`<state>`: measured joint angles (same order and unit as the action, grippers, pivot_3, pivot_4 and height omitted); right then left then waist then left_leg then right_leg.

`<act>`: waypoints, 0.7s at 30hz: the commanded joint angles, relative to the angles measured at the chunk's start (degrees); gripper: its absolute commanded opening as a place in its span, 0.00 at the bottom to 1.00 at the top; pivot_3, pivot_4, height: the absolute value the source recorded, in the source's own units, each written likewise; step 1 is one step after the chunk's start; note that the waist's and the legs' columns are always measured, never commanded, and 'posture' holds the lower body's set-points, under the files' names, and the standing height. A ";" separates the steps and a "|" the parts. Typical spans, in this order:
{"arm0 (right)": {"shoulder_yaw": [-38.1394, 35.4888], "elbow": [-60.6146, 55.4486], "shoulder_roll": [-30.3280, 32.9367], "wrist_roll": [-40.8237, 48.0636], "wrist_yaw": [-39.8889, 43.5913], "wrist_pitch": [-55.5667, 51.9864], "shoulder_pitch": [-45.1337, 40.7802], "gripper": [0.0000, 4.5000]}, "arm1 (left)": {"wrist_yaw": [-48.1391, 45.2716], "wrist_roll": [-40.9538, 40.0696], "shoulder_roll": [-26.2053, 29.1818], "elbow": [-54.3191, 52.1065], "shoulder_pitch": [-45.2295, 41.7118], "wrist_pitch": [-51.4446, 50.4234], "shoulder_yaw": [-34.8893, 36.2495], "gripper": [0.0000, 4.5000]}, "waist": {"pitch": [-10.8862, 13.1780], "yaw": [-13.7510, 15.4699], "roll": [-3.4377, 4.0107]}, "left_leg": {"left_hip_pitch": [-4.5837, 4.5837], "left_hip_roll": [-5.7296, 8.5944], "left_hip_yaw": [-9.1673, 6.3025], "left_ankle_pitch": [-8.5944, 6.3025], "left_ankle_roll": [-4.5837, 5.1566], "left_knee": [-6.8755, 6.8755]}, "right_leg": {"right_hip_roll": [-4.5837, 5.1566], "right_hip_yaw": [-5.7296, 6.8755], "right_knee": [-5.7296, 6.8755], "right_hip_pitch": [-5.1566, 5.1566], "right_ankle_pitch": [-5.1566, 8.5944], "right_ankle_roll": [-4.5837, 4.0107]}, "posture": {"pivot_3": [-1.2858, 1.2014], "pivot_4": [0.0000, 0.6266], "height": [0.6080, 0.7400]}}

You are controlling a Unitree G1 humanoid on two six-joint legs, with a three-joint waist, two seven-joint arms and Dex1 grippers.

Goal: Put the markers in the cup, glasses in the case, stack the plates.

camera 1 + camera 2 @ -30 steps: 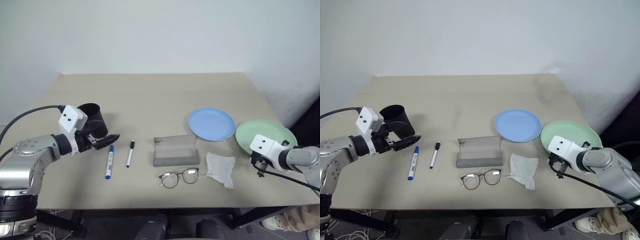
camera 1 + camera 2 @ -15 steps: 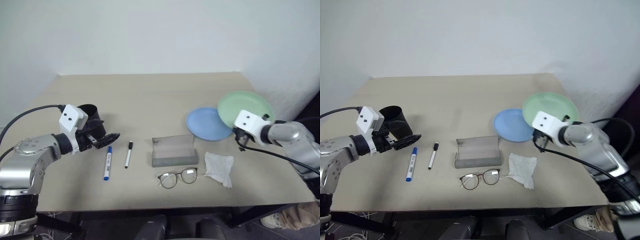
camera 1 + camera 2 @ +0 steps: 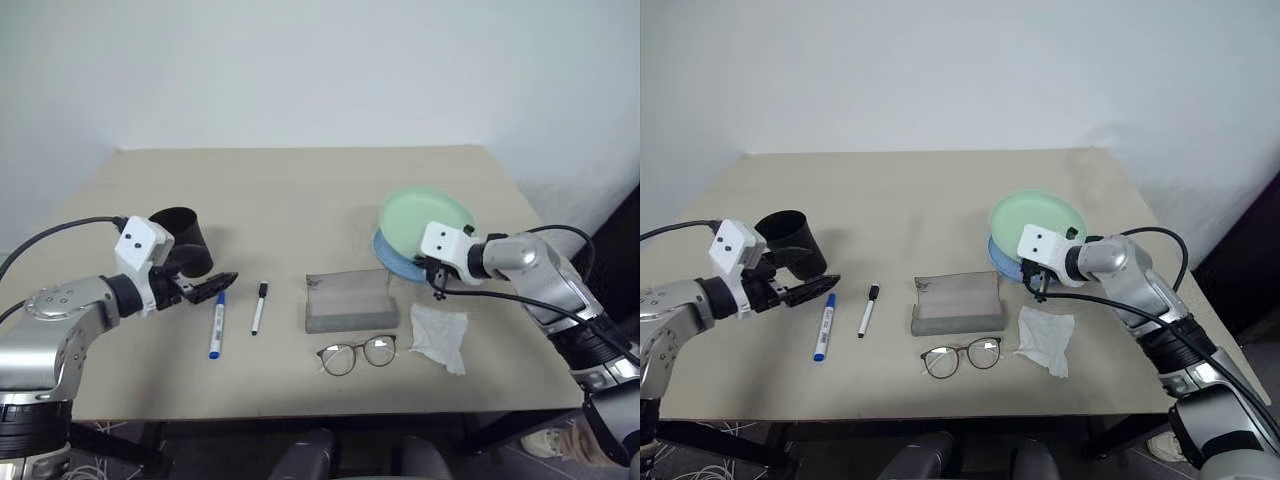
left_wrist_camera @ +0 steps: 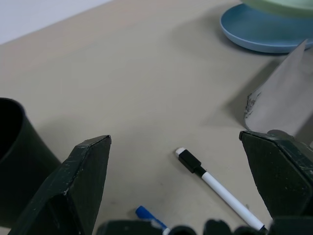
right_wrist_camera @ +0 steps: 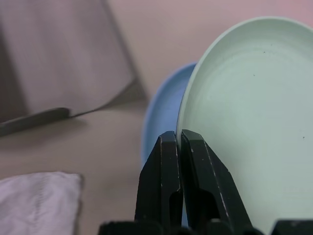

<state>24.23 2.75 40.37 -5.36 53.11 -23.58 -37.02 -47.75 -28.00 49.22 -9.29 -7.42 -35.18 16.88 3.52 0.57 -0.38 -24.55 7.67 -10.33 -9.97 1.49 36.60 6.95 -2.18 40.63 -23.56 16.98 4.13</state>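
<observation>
Pinched fingers of the right gripper [image 5: 177,142] clamp the near rim of the green plate [image 3: 426,221], holding it in the air over the blue plate [image 5: 161,115], which lies flat on the table [image 3: 300,190]. The left gripper [image 3: 222,284] hovers with jaws spread wide and empty, just beside the black cup [image 3: 184,238] and above the blue-capped marker [image 3: 216,322]. The black-capped marker [image 3: 259,307] lies parallel, a little to the right. The grey case [image 3: 348,299] stands open mid-table, the glasses [image 3: 358,354] in front of it, a crumpled tissue [image 3: 441,337] to their right.
</observation>
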 commanded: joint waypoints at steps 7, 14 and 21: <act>0.51 4.03 -1.84 -3.61 1.03 3.46 -2.00 0.16 | 0.83 -1.05 0.41 -2.41 -0.28 -0.21 2.84 1.00 | 0.00 0.11 0.00 | 0.02 -0.01 0.01 0.00 0.00 0.01 | -0.01 0.00 0.00 0.01 -0.02 -0.01 | 0.52 0.00 0.57; -0.57 8.13 -2.28 -6.41 -1.00 4.76 -2.60 0.69 | 0.95 -1.03 0.44 -2.40 -0.16 -0.15 3.07 1.00 | 0.00 0.10 0.00 | 0.03 -0.01 0.03 0.00 0.00 0.01 | -0.02 -0.01 0.01 0.01 -0.03 -0.02 | 0.52 0.00 0.57; -7.11 0.37 1.53 -1.25 3.71 0.00 -0.34 0.99 | 1.01 -0.87 0.19 -2.05 -1.15 0.04 2.15 1.00 | 0.01 0.16 0.01 | 0.01 0.00 0.04 0.00 0.00 0.02 | -0.01 -0.01 0.01 0.01 -0.04 -0.02 | 0.52 0.00 0.57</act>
<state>21.48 7.93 40.35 -9.70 55.01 -21.43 -37.25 -46.81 -28.06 49.18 -9.82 -7.33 -35.59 17.40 3.52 0.73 -0.37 -24.53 7.67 -10.29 -9.97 1.49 36.61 6.94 -2.19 40.64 -23.54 16.95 4.12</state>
